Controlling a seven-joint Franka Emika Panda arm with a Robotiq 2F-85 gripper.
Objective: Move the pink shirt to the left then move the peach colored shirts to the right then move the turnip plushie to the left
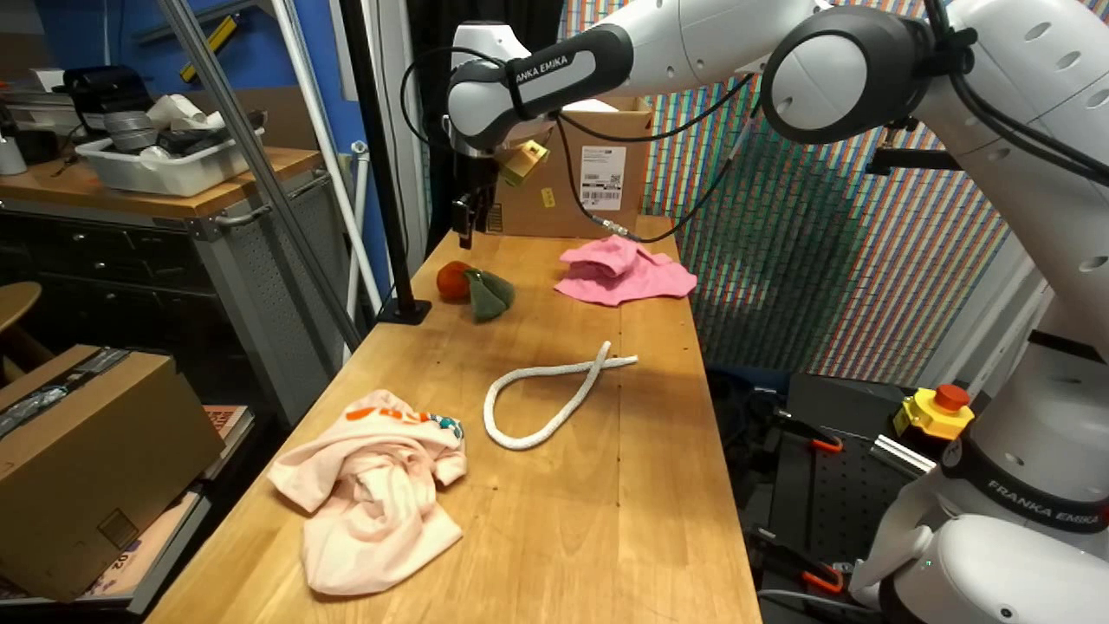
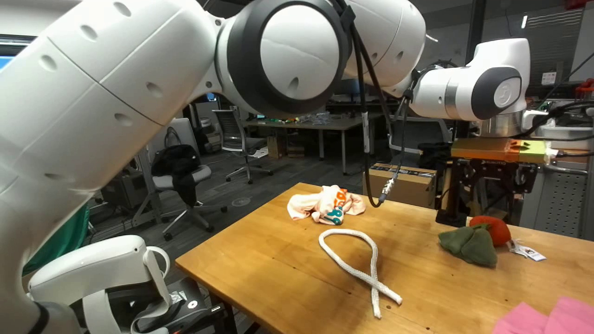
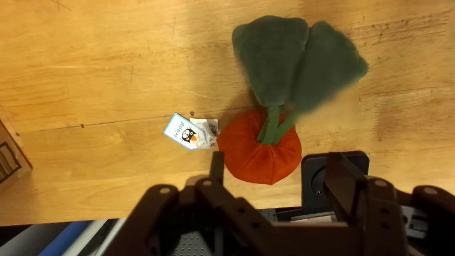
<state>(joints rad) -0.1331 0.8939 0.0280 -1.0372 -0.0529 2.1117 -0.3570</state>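
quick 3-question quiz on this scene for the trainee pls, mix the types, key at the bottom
1. Yes or no: is the gripper holding the turnip plushie?
2. Multiple choice: in an exterior view, what colour is the shirt lying near the cardboard box at the far end of the table? A) white B) pink C) green
3. Fill in: the white rope lies in a loop, and near its two ends the strands ____ each other.

Key:
1. No; the gripper is open and the turnip plushie lies on the table.
2. B
3. cross
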